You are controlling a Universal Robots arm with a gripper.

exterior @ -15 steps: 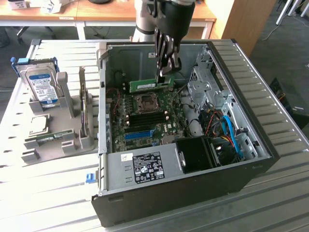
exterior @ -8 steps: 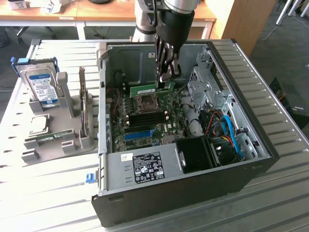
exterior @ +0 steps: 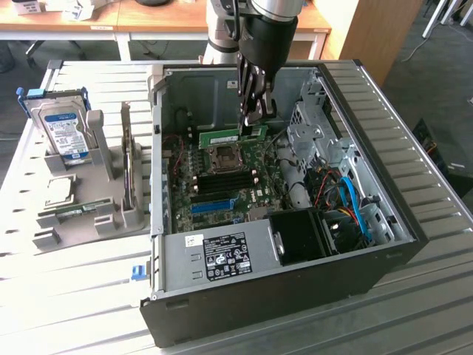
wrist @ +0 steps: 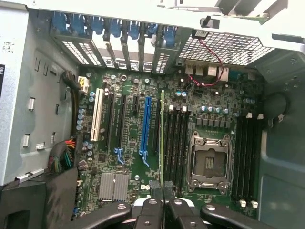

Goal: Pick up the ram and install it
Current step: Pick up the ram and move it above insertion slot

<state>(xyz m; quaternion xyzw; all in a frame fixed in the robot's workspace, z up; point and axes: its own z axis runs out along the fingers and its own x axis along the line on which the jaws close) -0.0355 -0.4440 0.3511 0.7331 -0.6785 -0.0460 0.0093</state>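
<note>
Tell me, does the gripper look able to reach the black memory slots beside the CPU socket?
Probably yes. The gripper holds the ram over the black memory slots beside the CPU socket; the case is open and nothing lies across them.

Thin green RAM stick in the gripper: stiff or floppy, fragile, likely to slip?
Likely stiff: the thin green RAM stick runs straight, edge-on, from the gripper. Probably light, being so thin. Possibly fragile under sideways load, since it looks pinched at one edge.
</note>
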